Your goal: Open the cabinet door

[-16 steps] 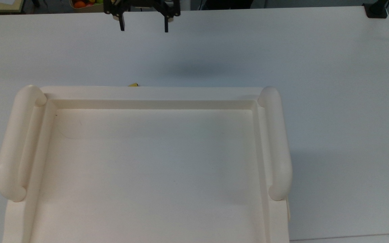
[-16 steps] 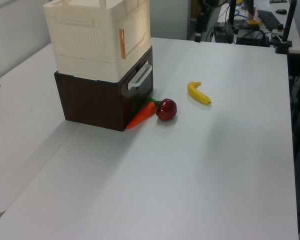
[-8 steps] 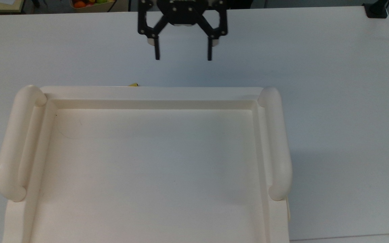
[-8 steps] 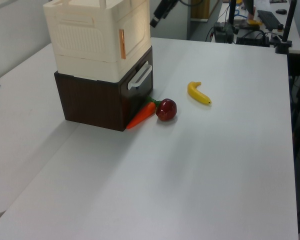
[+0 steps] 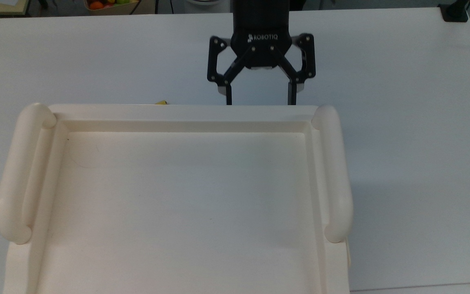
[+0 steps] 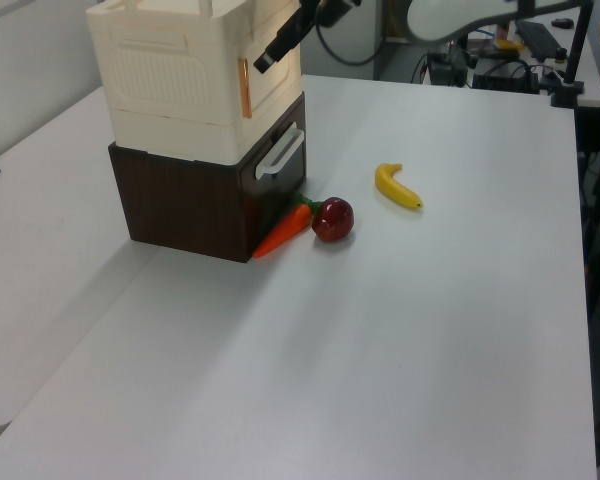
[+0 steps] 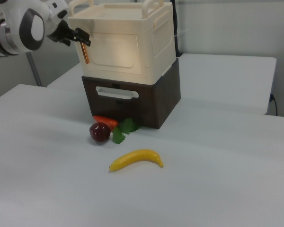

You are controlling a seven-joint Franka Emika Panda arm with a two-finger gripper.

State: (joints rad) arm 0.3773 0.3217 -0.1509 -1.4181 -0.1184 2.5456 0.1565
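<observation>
The gripper (image 5: 258,100), fingers spread, is near the door (image 7: 114,50); it may miss the orange handle (image 7: 85,54) and slip.

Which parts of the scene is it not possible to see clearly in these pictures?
- Top view: the gripper's fingertips end at the cabinet's top rim, so contact with the cabinet door cannot be judged.
- Top view: the banana is mostly hidden by that rim.
- Left view: the carrot's leaves sit behind the apple.
- Right view: the arm is cut by the right view's left edge.
</observation>
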